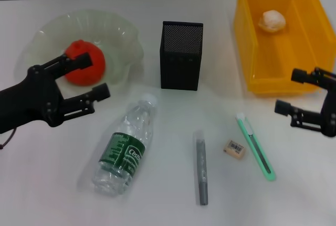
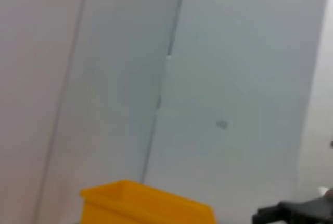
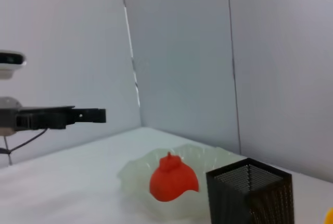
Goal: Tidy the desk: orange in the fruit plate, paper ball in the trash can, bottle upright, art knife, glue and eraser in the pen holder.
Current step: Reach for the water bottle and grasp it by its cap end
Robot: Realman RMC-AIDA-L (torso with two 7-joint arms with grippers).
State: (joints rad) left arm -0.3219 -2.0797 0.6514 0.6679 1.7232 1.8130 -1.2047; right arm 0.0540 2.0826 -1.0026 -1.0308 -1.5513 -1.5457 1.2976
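White desk point(image 1: 173, 210) runs back to plain pale wall panels, and I take the black square metal-mesh pen holder point(image 1: 181, 55) at its middle as my reference. Left of the holder, the red-orange round orange point(image 1: 85, 64) already sits inside the shallow translucent pale-green fruit plate point(image 1: 123, 34); right of it, the crumpled whitish paper ball point(image 1: 272, 20) lies in the bright-yellow rectangular trash can point(image 1: 247, 52), so I judge those two jobs finished. In front of the holder and a little left, the clear plastic bottle point(image 1: 125, 150) with its dark-green label lies on its side, cap pointing toward the holder, not yet stood up. Directly in front lies the slim grey glue stick point(image 1: 201, 166); just right of it the tiny beige eraser point(image 1: 234, 149); further right the mint-green art knife point(image 1: 255, 145), none yet in the holder. My left gripper point(image 1: 86, 74) hovers over the plate's near edge, left of the holder, fingers spread and empty, placed, I judge, to reach the bottle. My right gripper point(image 1: 289, 91) hangs off the bin's front corner, fingers likewise apart, holding nothing.
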